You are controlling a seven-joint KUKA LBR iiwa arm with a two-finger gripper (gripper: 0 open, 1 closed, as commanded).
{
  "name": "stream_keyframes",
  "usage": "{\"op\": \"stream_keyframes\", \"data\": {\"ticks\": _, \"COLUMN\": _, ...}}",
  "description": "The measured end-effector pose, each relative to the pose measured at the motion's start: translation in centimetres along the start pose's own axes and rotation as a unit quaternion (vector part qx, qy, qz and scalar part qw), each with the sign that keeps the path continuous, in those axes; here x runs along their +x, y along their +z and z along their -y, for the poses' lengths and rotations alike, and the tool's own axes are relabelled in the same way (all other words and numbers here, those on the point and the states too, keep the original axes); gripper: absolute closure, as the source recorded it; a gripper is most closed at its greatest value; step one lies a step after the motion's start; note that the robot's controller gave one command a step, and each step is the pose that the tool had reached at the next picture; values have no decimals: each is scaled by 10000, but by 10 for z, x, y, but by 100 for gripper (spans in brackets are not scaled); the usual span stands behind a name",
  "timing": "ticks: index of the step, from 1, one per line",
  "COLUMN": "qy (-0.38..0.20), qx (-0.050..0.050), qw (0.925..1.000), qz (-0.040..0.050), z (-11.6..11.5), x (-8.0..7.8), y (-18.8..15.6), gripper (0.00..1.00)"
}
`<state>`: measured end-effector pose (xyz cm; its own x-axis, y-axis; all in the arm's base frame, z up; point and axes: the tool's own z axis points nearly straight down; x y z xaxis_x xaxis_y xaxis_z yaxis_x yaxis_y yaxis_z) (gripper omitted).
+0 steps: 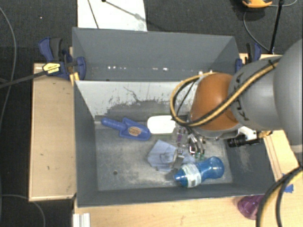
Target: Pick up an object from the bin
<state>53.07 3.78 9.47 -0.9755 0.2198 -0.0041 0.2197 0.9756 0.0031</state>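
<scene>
1. Pincer (183, 151) is low in the bin (87, 136); released or clenched, can't tell.
2. Blue bottle (200, 170) lies on its side just beside the pincer, toward the near wall. Crumpled blue-grey sheet (160, 156) is just beside it on the opposite side.
3. Bottle is probably light, rigid, slick and prone to rolling: grip across the body at the label.

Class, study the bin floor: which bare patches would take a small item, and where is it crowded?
Bare floor lies front-left, bordered by the blue-handled tool, the bluish crumpled cloth and the bin at its left wall. A smaller strip lies right of the blue bottle. Crowded: the middle, where gripper, white oval thing, cloth and bottle cluster.
</scene>
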Motion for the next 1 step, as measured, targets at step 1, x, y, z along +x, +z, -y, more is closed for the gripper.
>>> {"op": "stream_keyframes", "data": {"ticks": 1, "qy": 625, "qx": -1, "qw": 9980, "qz": -11, "z": 1, "x": 3, "y": 24, "gripper": 100}}
